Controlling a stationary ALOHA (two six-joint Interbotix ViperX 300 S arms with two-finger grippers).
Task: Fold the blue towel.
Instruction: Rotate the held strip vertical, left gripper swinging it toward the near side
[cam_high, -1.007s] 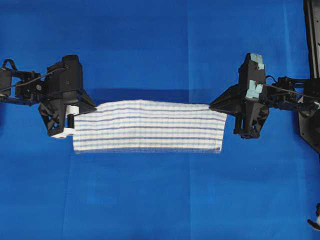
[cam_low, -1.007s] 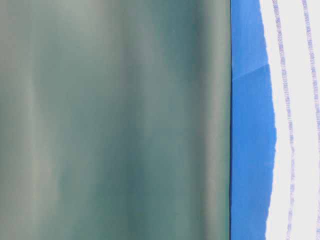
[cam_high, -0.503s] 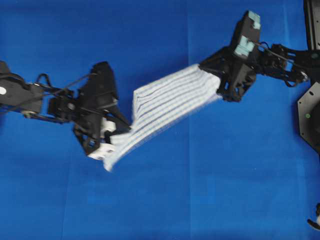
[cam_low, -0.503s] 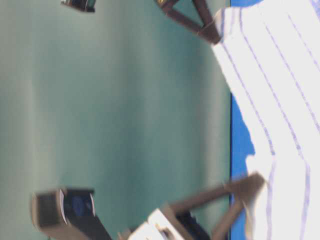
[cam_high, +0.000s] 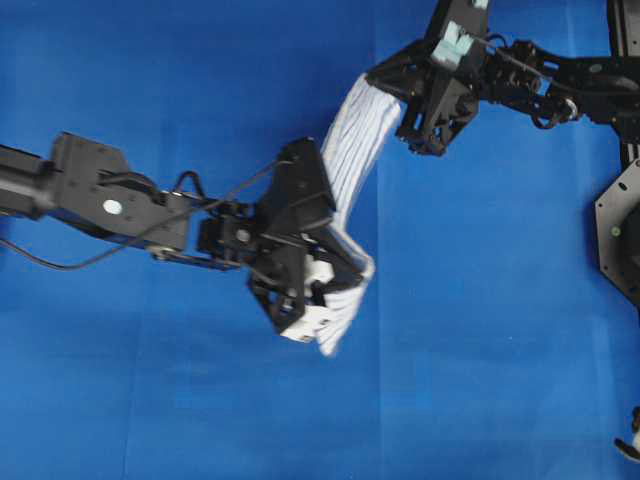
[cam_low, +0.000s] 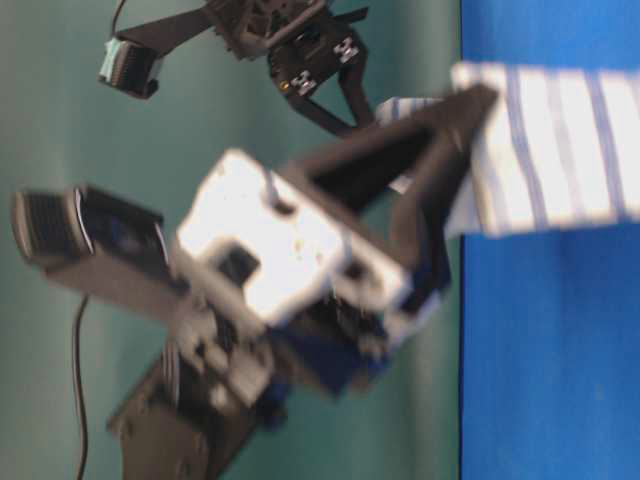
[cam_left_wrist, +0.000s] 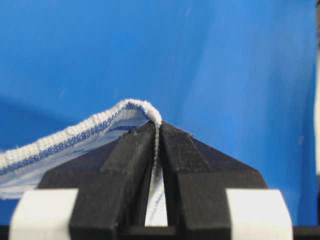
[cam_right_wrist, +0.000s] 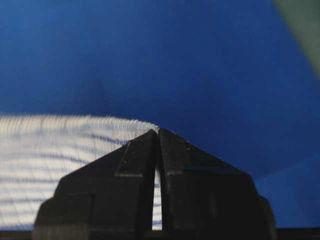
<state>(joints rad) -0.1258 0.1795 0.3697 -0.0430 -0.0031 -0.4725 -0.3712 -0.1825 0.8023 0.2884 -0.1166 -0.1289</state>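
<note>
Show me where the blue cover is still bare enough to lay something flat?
The table covering is bare below the left gripper and along the upper left. It is crowded between that and the right gripper, where the towel hangs.

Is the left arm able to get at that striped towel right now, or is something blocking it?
Yes, it seems so: the left end effector is already shut on a corner of the blue towel, with nothing between; the right end effector pinches the other end.

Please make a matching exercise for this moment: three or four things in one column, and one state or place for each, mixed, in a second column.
1. towel
2. left gripper
3. right gripper
4. table cover

a. plain blue, under everything
b. clamps the lower towel end
c. hangs striped between both arms
d. clamps the upper towel end

Pairs: 1-c, 2-b, 3-d, 4-a
</note>
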